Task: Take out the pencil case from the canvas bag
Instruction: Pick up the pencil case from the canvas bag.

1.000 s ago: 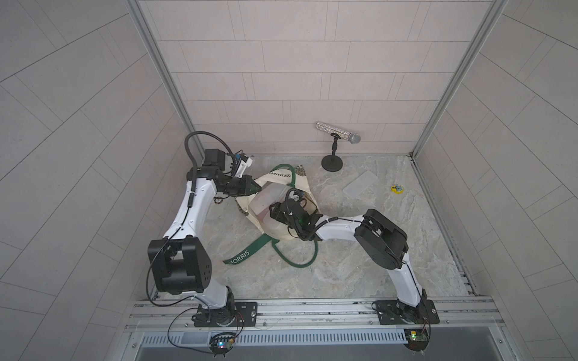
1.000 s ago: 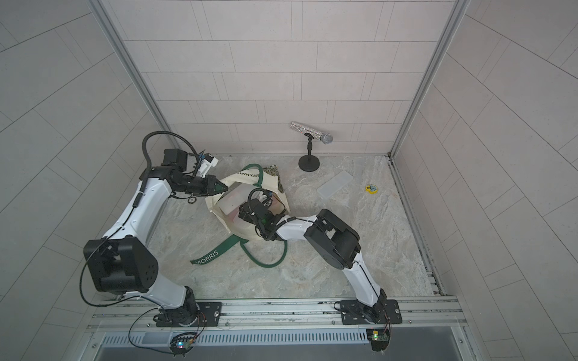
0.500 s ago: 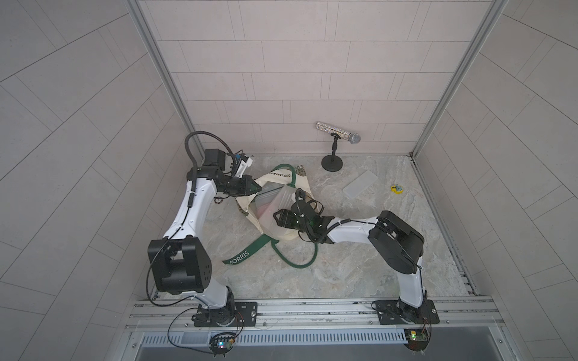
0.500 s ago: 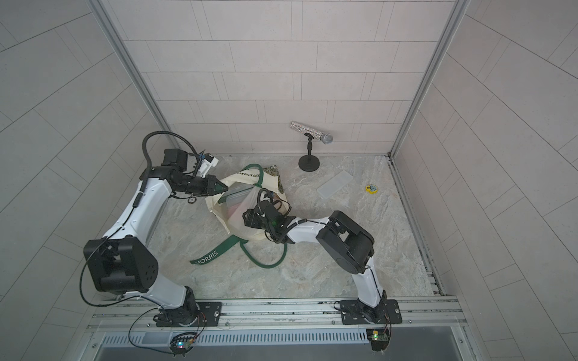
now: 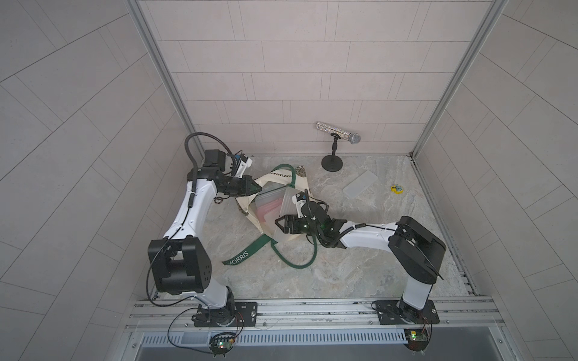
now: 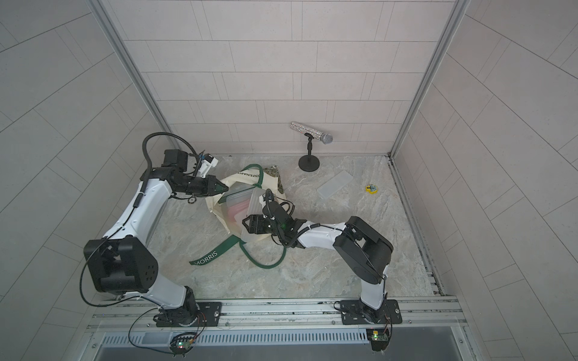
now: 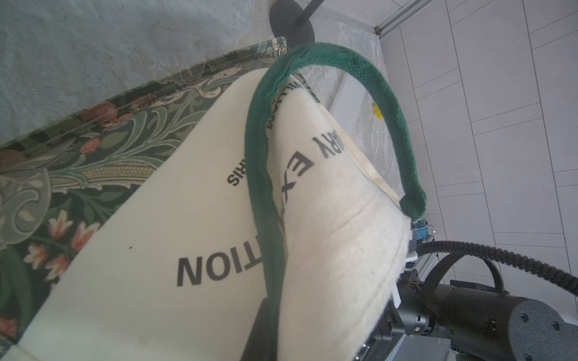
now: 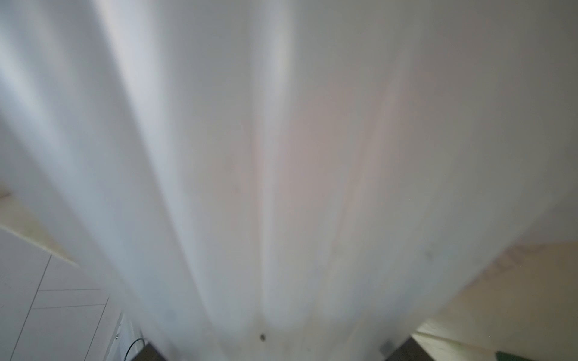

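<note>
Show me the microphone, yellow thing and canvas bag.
microphone (image 5: pixel 336 131): in a top view, its sparkly handle.
yellow thing (image 5: pixel 397 188): in a top view, its middle.
canvas bag (image 7: pixel 194 218): left wrist view, its cream side.

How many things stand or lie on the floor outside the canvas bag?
3: a microphone stand by the back wall, a flat translucent piece nearer the front, a small yellow item by the right wall. The canvas bag may hide others.

The bag (image 5: pixel 276 181) is cream canvas with black lettering, a leafy green base (image 7: pixel 78 150) and green handles. It lies on its side on the floor, one rim raised and the mouth gaping. Its strap (image 5: pixel 240 257), lettered MORRIS, trails flat on the floor. The case (image 5: pixel 270 208), a frosted translucent pouch showing pink inside, juts partly out of the mouth.
</note>
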You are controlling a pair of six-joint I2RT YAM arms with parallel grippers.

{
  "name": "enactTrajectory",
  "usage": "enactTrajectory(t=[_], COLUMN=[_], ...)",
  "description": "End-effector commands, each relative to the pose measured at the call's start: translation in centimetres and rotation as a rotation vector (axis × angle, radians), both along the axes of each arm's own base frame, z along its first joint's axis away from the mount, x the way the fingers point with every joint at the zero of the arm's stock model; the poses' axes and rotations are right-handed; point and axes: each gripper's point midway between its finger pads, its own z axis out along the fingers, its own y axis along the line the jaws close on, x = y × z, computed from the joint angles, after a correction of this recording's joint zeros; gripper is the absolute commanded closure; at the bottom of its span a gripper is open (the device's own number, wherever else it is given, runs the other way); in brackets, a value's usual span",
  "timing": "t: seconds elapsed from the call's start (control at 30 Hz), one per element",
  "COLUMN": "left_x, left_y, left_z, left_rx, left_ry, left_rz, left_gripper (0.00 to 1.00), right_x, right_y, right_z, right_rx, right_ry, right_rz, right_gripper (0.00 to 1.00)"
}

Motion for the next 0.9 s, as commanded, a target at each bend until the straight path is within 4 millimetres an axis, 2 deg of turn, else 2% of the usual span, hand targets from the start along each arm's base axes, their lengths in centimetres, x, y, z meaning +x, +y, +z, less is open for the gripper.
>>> enactTrajectory(t=[0.0,0.33,0.53,0.73,0.83,0.87], left_x=[-0.6,-0.4,-0.1,0.0,0.0,0.1], left_y=[-0.5,-0.4,-0.4,-0.3,-0.1,0.0], left_z=[1.6,1.1,0.9,0.7,0.8,0.8], left_rx=[-0.032,-0.024,-0.028,-0.028,-0.011,-0.006], left_ry=[-0.038,-0.037,-0.033,-0.028,-0.037,-0.042], left_rz=[-0.012,-0.002,0.004,0.006,0.007,0.007], left_gripper=[1.0,1.0,1.0,1.0,1.0,1.0], right_x=[-1.1,-5.1,-7.2,-8.4,-8.0,-8.1], right_y=[0.0,-3.2,-4.5,-6.0,-7.4,-8.3], right_z=[3.2,4.2,5.3,7.1,9.2,8.6], right_rx=[0.058,0.014,0.068,0.144,0.266,0.262], right_ry=[-0.058,-0.062,-0.055,-0.065,-0.086,-0.075], right_rz=[0.062,0.147,0.178,0.164,0.11,0.091], right_gripper=[0.33,0.33,0.33,0.32,0.32,0.32])
